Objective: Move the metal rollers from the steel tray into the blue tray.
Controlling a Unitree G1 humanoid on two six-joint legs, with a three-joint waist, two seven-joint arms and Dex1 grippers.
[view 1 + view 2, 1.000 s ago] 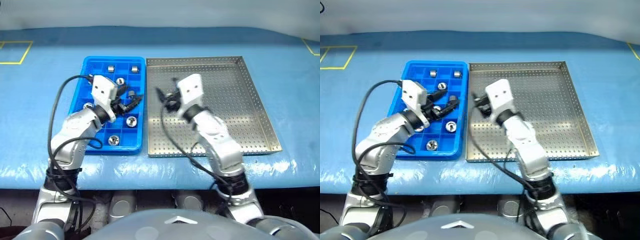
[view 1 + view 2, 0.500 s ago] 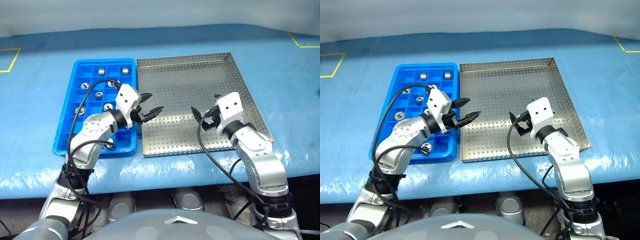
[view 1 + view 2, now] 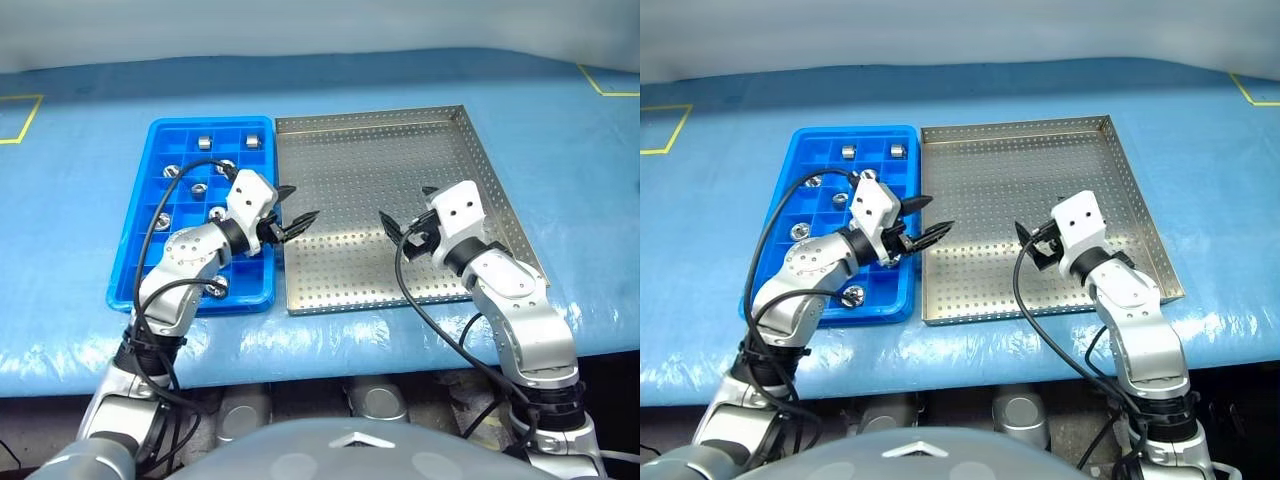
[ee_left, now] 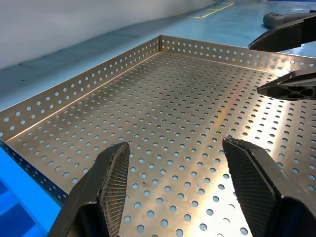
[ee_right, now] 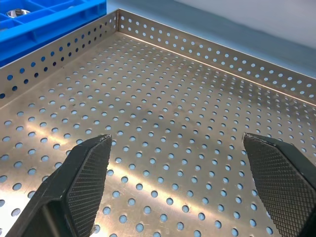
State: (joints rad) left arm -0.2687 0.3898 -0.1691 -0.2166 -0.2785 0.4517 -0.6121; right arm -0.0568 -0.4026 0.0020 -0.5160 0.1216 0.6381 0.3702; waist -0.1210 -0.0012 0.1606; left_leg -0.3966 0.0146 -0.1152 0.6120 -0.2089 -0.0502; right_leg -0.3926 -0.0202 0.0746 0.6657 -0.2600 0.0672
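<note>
The steel tray [image 3: 470,150] lies right of the blue tray [image 3: 140,200] on the table, and its perforated floor is bare under both grippers. Several metal rollers [image 3: 203,141] sit in separate compartments of the blue tray, one near its front edge [image 3: 220,287]. My left gripper [image 3: 302,203] reaches from over the blue tray across the steel tray's left rim; it is open with nothing between its fingers [image 4: 113,182]. My right gripper [image 3: 404,205] hovers open over the steel tray's right half, its pads [image 5: 89,168] wide apart and holding nothing.
Both trays rest on a table under a blue cover [image 3: 80,330]. Yellow tape marks sit at the far left [image 3: 15,120] and far right [image 3: 605,85]. Black cables loop from each wrist. The table's front edge runs a short way in front of the trays' near rims.
The head view has shifted. My left gripper swung from over the blue tray to the steel tray's left rim. My right gripper drew back toward the tray's right half and opened wider.
</note>
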